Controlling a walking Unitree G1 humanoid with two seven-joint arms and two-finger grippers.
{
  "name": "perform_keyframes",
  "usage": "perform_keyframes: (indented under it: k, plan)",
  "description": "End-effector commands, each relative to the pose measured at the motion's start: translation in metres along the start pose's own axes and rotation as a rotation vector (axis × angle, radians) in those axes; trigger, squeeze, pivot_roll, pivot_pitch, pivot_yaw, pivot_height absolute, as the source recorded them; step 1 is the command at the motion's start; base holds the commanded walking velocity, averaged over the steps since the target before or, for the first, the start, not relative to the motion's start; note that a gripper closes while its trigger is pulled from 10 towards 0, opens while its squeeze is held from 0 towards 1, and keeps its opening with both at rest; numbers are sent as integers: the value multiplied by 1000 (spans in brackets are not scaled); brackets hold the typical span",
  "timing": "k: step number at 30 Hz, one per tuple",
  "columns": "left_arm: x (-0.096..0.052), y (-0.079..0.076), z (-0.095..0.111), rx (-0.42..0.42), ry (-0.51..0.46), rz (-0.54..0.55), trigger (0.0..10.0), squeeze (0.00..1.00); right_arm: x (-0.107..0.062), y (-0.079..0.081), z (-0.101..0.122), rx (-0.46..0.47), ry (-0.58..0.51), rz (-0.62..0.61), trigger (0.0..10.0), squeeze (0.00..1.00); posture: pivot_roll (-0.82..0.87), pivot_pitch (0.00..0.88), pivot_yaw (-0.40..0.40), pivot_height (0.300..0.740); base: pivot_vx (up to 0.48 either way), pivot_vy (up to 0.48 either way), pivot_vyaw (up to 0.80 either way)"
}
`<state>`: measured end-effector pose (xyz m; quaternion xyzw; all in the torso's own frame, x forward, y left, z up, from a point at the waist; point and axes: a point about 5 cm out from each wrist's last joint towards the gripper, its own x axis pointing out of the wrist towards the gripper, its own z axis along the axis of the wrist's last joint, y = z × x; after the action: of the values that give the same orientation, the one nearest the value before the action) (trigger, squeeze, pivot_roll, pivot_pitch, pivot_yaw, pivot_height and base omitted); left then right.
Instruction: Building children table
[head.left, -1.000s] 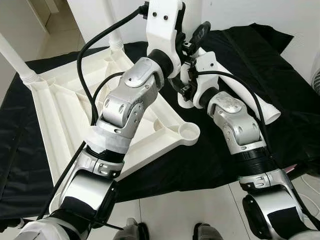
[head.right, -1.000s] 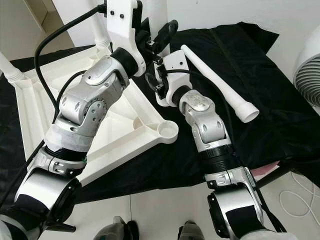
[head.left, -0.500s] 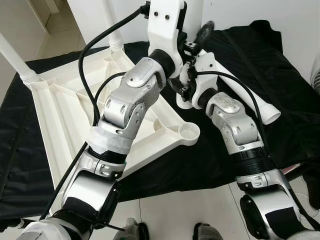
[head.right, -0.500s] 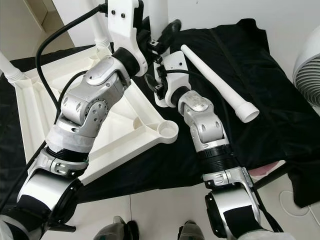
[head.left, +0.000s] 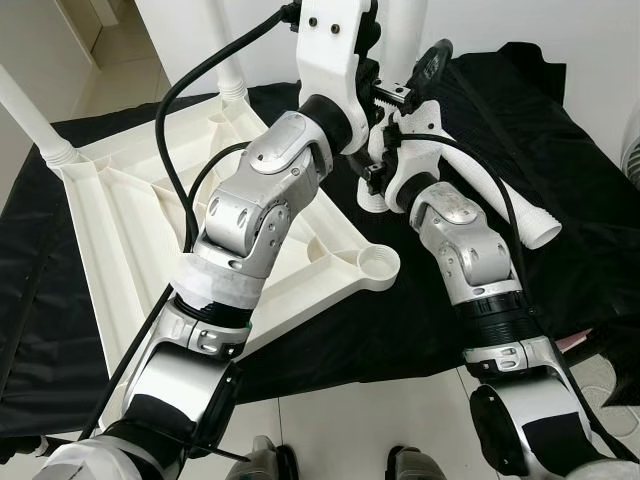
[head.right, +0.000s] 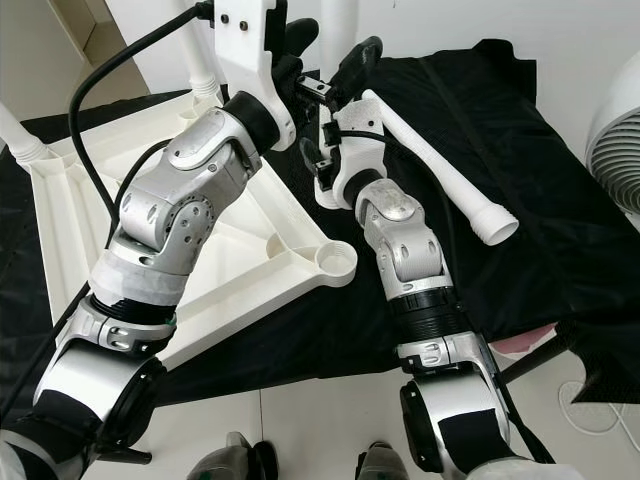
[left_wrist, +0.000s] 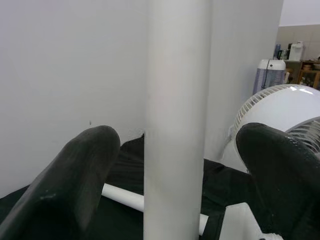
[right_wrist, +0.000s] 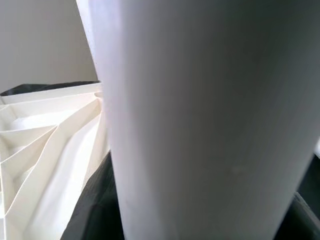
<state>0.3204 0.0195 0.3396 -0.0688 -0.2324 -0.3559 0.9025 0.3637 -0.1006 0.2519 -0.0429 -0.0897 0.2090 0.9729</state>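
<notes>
From the head cameras I see the white tabletop (head.left: 150, 220) lying upside down on a black cloth (head.right: 520, 150), one empty corner socket (head.left: 378, 263) facing me; a loose leg (head.right: 440, 170) lies on the cloth to the right; both arms reach up to an upright leg (head.left: 405, 35) to the right of the tabletop; I cannot tell the right gripper's (head.right: 350, 65) opening from here. The left wrist view adds detail: the left gripper (left_wrist: 177, 150) stands wide open, its fingers (left_wrist: 75, 175) either side of the upright leg without touching; a white fan (left_wrist: 277, 115) beyond. The right wrist view is pressed close against the leg; fingers partly seen; I cannot tell its grip.
</notes>
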Motion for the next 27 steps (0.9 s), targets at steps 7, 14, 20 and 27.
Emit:
perform_keyframes:
  k: [7, 14, 20, 27]
  plan:
    - [-9, 21, -12, 21, 60, 82, 10000, 0, 1, -8, 9, 32, -33, -53, 10000, 0, -128, 177, 128, 740, 0, 0, 0]
    - [-15, 31, -18, 11, 95, 125, 10000, 0, 1, -14, 8, 39, -36, -96, 10000, 0, -119, 160, 124, 740, 0, 0, 0]
    - [-28, 40, -29, 29, 139, 183, 10000, 0, -1, -12, 5, 35, -44, -100, 10000, 0, -108, 157, 117, 740, 0, 0, 0]
    - [-50, 46, -48, 68, 203, 198, 10000, 0, -2, -12, 4, 9, -60, -104, 10000, 0, -102, 153, 101, 740, 0, 0, 0]
